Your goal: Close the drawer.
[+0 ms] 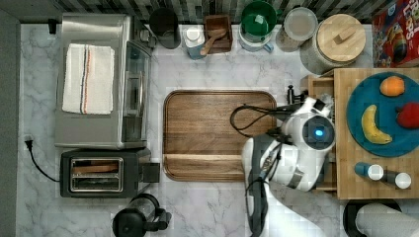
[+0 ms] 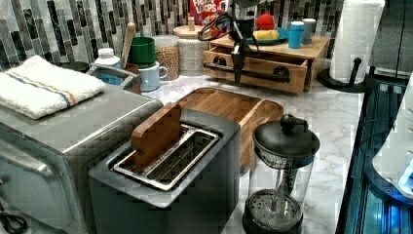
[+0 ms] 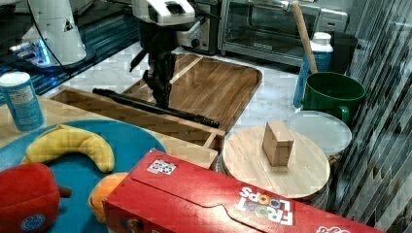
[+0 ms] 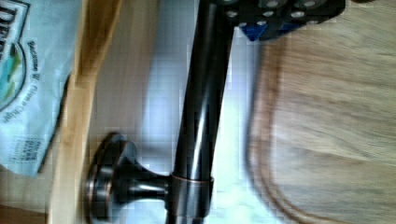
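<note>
The shallow light-wood drawer, pulled out just below the black gripper whose fingers are closed, is judged rigid, best pushed at its dark metal bar handle

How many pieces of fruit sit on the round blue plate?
3, judging by the top view: a yellow banana near the round blue plate's middle, an orange toward the backsplash, and a red fruit at the top view's right edge.

Even, fairly bright indoor light; blocky compression throughout. Wrist view soft and blurred (close range), glare streak down dark handle bar. Soft shadows under cutting board.
</note>
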Robot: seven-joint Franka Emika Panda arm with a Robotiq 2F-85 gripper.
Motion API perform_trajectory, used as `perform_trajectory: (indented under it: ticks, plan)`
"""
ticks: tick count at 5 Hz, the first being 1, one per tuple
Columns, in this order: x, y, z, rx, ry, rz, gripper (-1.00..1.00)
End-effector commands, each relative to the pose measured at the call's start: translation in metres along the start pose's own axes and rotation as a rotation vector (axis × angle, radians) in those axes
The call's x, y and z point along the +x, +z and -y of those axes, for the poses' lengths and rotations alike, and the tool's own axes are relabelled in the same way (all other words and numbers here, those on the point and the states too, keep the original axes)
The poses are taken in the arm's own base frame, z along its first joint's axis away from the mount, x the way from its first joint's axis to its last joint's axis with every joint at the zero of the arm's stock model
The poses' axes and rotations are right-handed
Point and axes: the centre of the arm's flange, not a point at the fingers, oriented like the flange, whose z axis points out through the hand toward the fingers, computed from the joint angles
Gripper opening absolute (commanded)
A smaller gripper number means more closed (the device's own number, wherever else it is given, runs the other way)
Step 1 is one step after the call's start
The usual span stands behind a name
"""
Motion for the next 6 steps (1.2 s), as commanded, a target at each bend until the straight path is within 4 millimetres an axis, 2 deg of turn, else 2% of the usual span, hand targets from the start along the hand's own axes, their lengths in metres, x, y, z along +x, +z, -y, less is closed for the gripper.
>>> perform_trajectory:
  ticks: [1,2,5,6]
  plan:
    - [-0.037,-0.027,-0.152,-0.105,0.094,-0.119,-1.0]
    - [-0.04,-0.021,-0.166,-0.107,0.084,-0.132,-1.0]
    - [-0.048,-0.033,-0.137,-0.101,0.152,-0.094,-1.0]
    - [-0.048,-0.033,-0.137,-0.101,0.152,-0.094,-1.0]
